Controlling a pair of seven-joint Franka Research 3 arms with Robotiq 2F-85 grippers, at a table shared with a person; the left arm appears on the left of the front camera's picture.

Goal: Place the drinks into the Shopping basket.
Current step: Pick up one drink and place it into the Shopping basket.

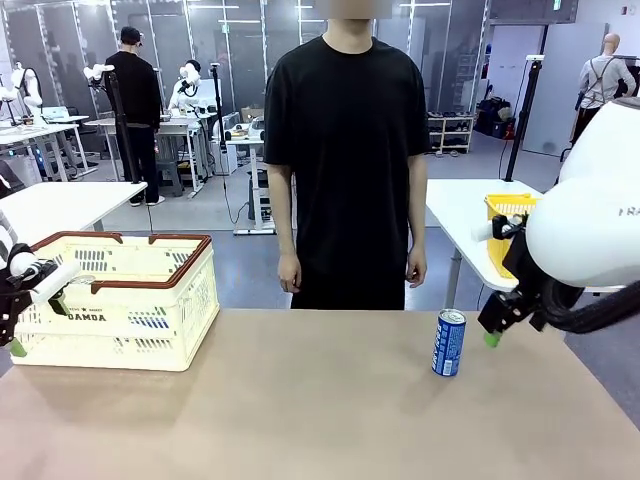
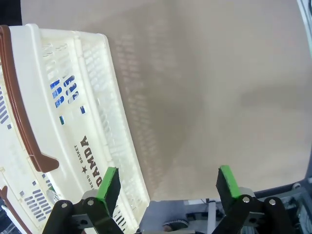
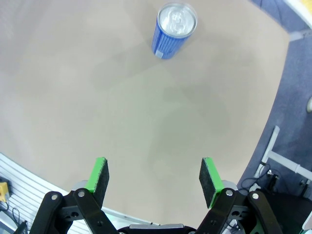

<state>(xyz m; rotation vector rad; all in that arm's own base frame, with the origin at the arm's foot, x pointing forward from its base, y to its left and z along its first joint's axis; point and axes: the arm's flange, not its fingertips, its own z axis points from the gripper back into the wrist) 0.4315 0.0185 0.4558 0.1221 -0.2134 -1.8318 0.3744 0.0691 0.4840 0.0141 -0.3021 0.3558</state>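
Note:
One blue drink can (image 1: 449, 343) with a silver top stands upright on the tan table, right of the middle. In the right wrist view this can (image 3: 173, 30) sits well ahead of my right gripper (image 3: 155, 175), whose jaws are open and hold nothing. From the front, the right gripper (image 1: 494, 332) hovers just right of the can, apart from it. The cream Shopping basket (image 1: 110, 300) with brown rim and handles rests at the table's left. Blue can print (image 2: 63, 90) shows through its lattice wall. My left gripper (image 2: 168, 183) is open and empty beside the basket's wall (image 2: 105, 141), at the left edge (image 1: 14, 335).
A person (image 1: 345, 160) stands at the far side of the table with both hands down. A yellow mesh basket (image 1: 505, 215) sits on a white table behind at the right. Bare tabletop (image 1: 300, 400) stretches between the basket and the can.

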